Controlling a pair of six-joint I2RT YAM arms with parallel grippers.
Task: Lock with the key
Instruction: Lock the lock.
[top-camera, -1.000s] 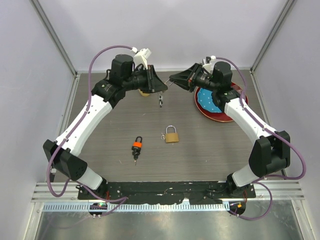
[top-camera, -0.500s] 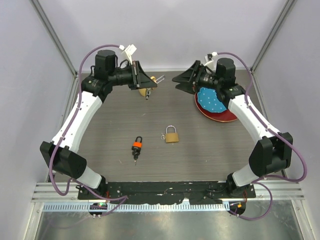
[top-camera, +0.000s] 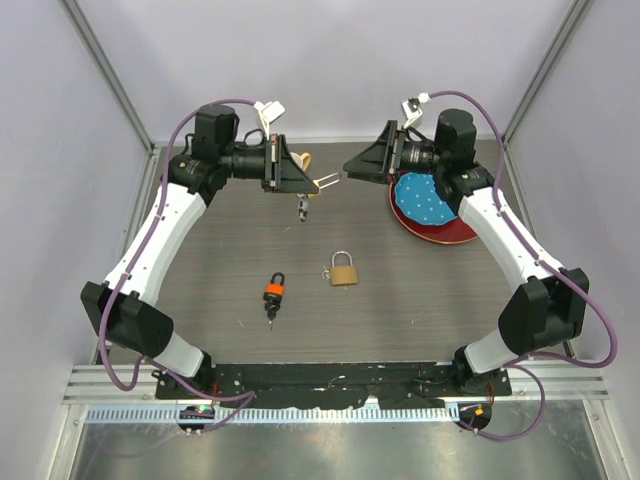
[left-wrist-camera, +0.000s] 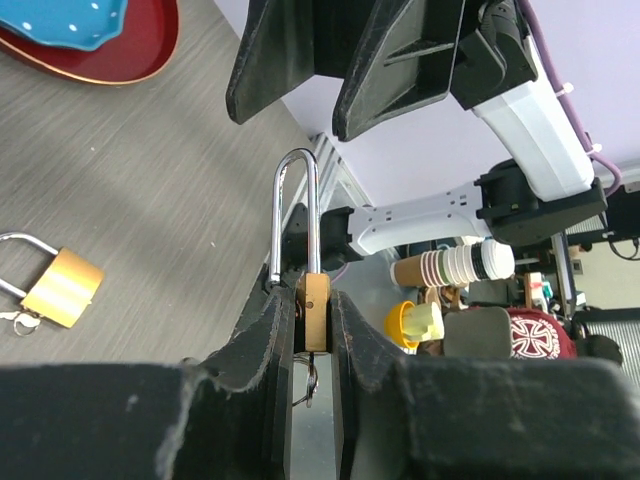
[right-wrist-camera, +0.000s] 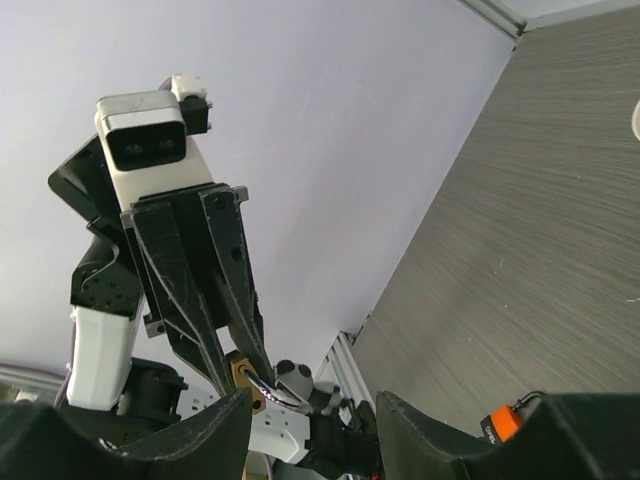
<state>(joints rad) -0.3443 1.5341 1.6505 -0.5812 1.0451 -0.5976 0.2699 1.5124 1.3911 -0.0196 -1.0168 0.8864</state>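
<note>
Held off the counter (top-camera: 220, 260) to the left of the red plate (top-camera: 445, 234), a small brass padlock (left-wrist-camera: 316, 305) sits clamped in the left hand (left-wrist-camera: 312, 335), its key (top-camera: 303, 208) dangling below, shackle aimed at the right hand (top-camera: 351, 166), which gapes wide, empty, beside the plate.

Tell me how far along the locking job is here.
Done: one padlock is off the table, clamped in the left gripper, shackle pointing at the right gripper. In hand: the right gripper faces it, open and empty, not touching. Left: gripping the keys hanging under that padlock and turning one; a brass padlock and an orange padlock wait on the table.
</note>
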